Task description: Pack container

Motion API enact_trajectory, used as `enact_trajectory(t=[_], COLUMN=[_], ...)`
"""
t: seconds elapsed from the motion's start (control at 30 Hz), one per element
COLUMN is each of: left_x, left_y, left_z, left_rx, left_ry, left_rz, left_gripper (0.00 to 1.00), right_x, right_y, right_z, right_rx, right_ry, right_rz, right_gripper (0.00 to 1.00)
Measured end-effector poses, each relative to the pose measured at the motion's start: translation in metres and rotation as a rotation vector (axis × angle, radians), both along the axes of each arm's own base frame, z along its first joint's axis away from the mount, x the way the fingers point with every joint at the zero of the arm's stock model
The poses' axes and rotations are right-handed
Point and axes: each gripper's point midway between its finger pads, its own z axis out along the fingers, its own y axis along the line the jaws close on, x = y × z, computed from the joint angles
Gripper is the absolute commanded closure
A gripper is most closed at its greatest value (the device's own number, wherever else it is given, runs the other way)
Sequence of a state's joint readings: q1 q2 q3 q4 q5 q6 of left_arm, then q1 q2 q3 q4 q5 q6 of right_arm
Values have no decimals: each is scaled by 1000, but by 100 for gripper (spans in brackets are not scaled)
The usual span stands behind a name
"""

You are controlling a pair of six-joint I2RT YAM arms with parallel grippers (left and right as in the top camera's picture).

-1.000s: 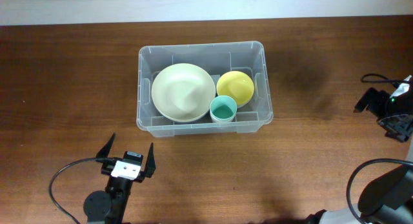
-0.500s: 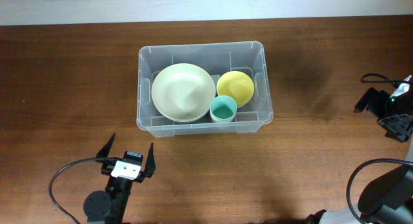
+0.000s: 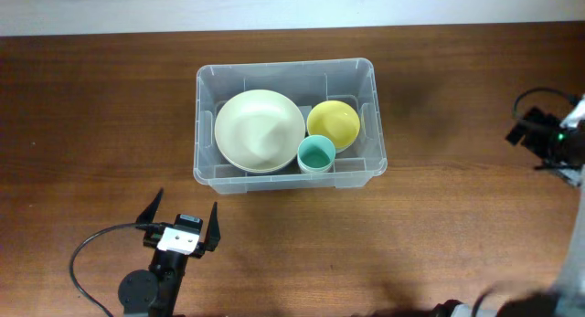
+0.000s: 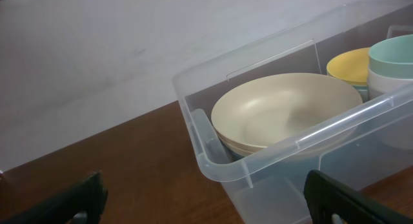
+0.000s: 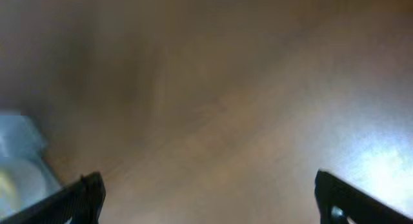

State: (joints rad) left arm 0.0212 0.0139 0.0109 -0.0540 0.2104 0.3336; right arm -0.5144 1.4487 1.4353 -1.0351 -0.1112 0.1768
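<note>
Large cream bowl (image 3: 260, 130), upright; smaller yellow bowl (image 3: 334, 122) just to its right, rims close; teal cup (image 3: 316, 155) upright, nearer side, tucked between the two, against both. Dark brown wooden table (image 3: 91, 107) under all; pale wall (image 3: 274, 6) along its far edge

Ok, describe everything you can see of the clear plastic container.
The container is a see-through plastic bin, rectangular with rounded corners, a thick rim and moulded ribs. It stands upright and lidless near the middle of the brown wooden table. Inside sit a cream bowl on the left, a yellow bowl on the right and a teal cup in front of them. Nothing else touches it.
</note>
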Motion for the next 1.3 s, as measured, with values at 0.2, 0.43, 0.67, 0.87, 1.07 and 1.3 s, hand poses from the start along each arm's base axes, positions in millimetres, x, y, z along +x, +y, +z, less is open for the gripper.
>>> enact_trajectory(t=[0.2,0.43,0.67,0.87,1.07,1.3], left_x=[0,0,0,0,0,0], left_y=[0,0,0,0,0,0], left_z=[0,0,0,0,0,0], left_rx=[0,0,0,0,0,0], left_ry=[1,0,0,0,0,0], left_rz=[0,0,0,0,0,0], left_gripper=[0,0,0,0,0,0], right_x=[8,-46,-78,-85,-87,-93], right_y=[81,148,165,165,165,166], right_z=[71,57,49,36,42,61], right_rx=[-172,-203,-264,-318,-373,-417], right_ry=[-428,-651,-906,-1051,-1178,-1306], right_rz=[228,399,434,424,419,406], right_gripper=[1,1,1,1,1,1])
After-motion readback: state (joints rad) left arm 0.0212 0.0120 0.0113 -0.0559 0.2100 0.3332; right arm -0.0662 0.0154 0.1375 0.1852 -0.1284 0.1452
